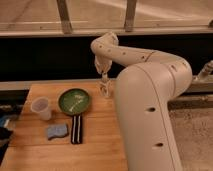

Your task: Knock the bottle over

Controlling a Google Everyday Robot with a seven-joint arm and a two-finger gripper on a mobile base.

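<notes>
The bottle [104, 90] is small, slim and clear. It stands upright at the back of the wooden table [100, 145], just right of the green plate. My gripper [104, 76] hangs straight above the bottle's cap, at or very near it. The white arm [150, 100] curves down from the right and hides the table's right side.
A green plate [74, 101] lies at the table's middle back. A translucent plastic cup [41, 107] stands at the left. A blue sponge [57, 131] and a black striped object [76, 129] lie in front of the plate. A dark wall runs behind the table.
</notes>
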